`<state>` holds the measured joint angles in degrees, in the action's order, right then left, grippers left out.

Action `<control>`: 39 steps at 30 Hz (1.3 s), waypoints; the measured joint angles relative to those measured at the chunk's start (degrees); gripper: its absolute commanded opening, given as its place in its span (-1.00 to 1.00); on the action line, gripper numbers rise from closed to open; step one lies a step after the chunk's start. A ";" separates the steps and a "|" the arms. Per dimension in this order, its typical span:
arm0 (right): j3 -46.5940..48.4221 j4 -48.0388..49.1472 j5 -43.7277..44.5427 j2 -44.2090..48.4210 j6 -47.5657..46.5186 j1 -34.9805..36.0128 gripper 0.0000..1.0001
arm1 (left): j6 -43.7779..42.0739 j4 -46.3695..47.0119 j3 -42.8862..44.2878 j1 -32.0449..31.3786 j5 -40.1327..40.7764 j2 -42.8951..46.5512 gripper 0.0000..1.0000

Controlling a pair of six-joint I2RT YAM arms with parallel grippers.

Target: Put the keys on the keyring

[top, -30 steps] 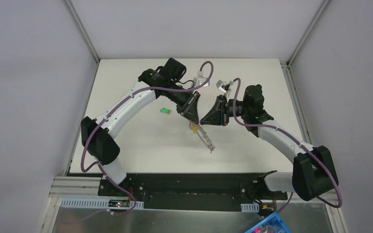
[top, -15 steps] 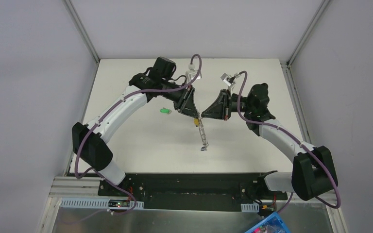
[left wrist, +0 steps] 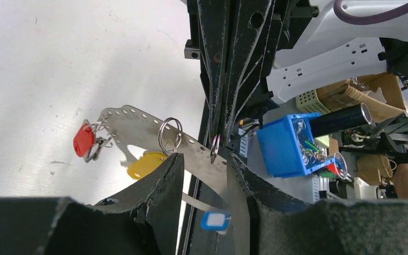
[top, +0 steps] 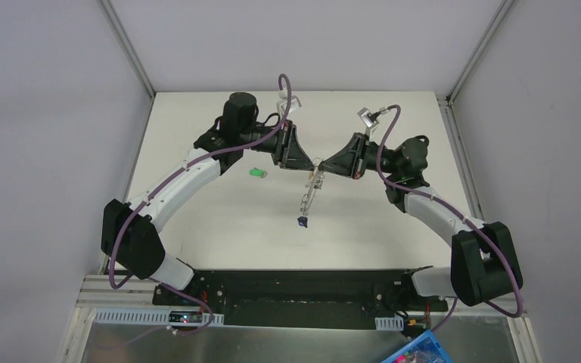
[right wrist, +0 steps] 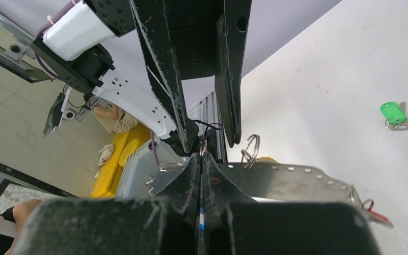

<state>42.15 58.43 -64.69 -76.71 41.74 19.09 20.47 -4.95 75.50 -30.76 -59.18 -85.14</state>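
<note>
Right pincer [right wrist: 201, 160] pressed tight on a small ring [right wrist: 203, 147] partway along the keyring strip [right wrist: 292, 178], a perforated metal band that trails away below its tips. Left pincer [left wrist: 205, 162] meets it tip to tip, jaws standing apart, the strip running through the gap; cannot tell whether either finger touches the metal. Yellow key [left wrist: 144, 163] hangs from a larger ring [left wrist: 170, 134] just beyond the left pincer's tips. Red key [left wrist: 83, 139] sits at the strip's far end from both pincers. Blue key [left wrist: 215, 219] shows through the gap between the left pincer's fingers. Green key [top: 256, 172] lies loose on the table [top: 219, 219], off the left pincer's outer side, well apart from the strip.
</note>
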 measured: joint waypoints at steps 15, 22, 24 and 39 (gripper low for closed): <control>-1.18 6.93 2.56 0.00 5.88 -1.49 -1.00 | 8.13 10.99 -2.71 0.00 -0.66 -0.02 -0.44; -1.77 7.48 3.30 -0.04 6.32 -2.01 -1.00 | 10.43 13.70 -3.23 0.00 -0.90 -0.17 -0.44; -1.79 7.78 3.52 -0.11 6.36 -2.03 -1.00 | 10.73 14.14 -3.23 0.00 -0.92 -0.42 -0.43; -2.60 8.72 4.20 -0.20 6.93 -2.32 -1.00 | 12.41 15.26 -3.28 -0.79 -1.66 -2.10 -0.83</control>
<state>39.55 67.16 -60.49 -76.90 48.66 16.78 32.88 10.31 72.23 -31.55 -60.84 -87.24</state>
